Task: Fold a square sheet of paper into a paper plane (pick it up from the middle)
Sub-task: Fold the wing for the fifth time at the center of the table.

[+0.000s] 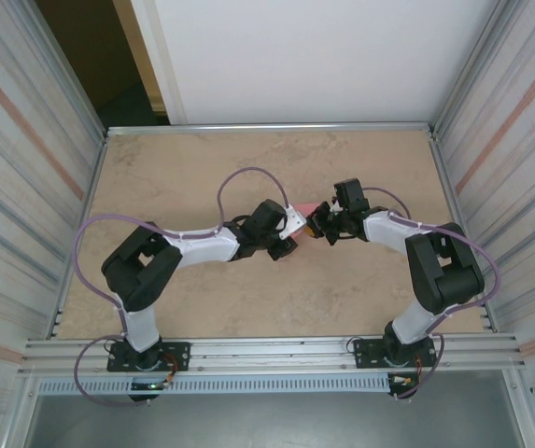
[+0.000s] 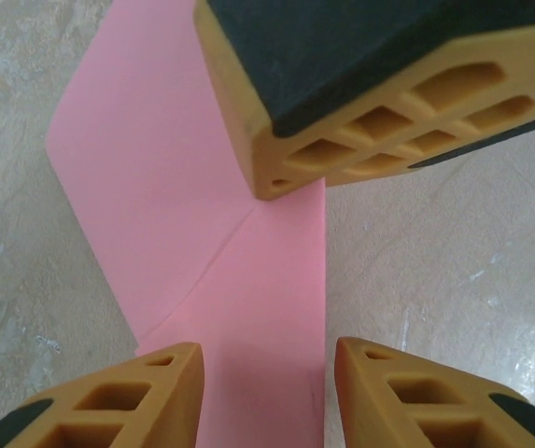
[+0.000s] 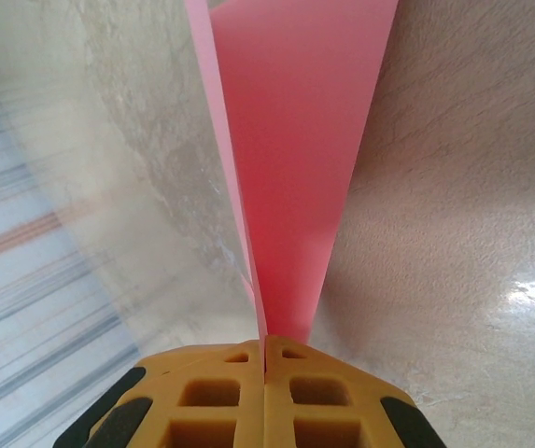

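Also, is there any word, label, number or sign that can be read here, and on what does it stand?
None can be read.
The thin pink folded paper is plain.
The orange latticed claw fingers carry no marking.
The beige marbled table has no print.
Anything on the black arm bases is too small to tell.

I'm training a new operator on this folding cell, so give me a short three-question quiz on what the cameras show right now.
1. True or false: the right gripper is shut on the pink paper.
2. The jaws of the left gripper stand: A) clamped tight together; B) apart, over the paper; C) around a cable.
3. Short answer: is the paper a flat, unfolded sheet, or folded?
Key: 1 true; 2 B; 3 folded, a diagonal flap edge shows in the left wrist view.
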